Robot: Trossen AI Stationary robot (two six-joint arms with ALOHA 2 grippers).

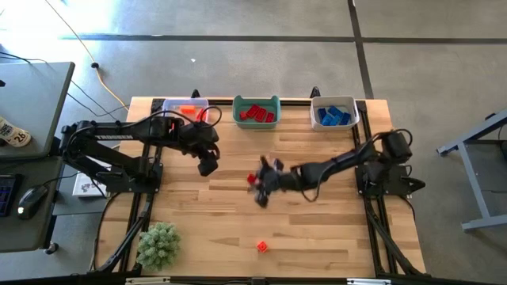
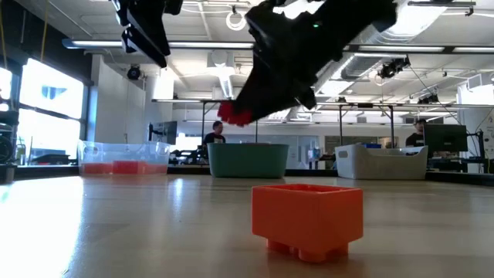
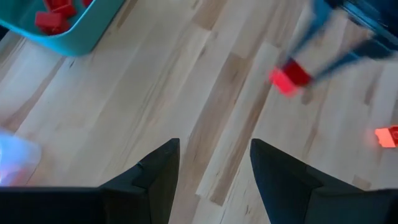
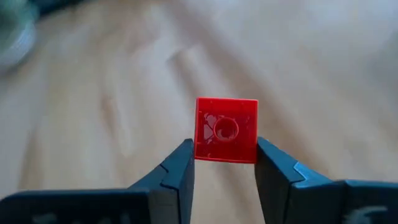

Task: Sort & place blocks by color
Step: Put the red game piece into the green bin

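Note:
My right gripper [image 1: 258, 184] hangs over the middle of the table, shut on a small red block [image 4: 226, 129], which also shows in the low view as a red block [image 2: 234, 114] well above the wood. One orange block [image 1: 261, 246] sits on its studs near the table's near edge, close to the low camera as the orange block [image 2: 309, 218]. My left gripper [image 1: 207, 164] hovers open and empty left of centre, above bare wood [image 3: 214, 168]. At the far edge stand a clear bin [image 1: 186, 111] with orange blocks, a teal bin [image 1: 256, 112] with red blocks and a white bin [image 1: 333, 115] with blue blocks. My right gripper pinches the red block between its two fingers, on two opposite side faces near its lower edge [image 4: 205, 152]. Most of the block juts out past the fingertips [image 4: 180, 163]. The arm slants down from the table's right. The block is lifted clear of the table.
A fuzzy green plant [image 1: 158, 244] stands at the near left corner. The three bins line the far edge. Bare wood lies between the grippers and the near edge, apart from the orange block. People and desks show in the room beyond the table.

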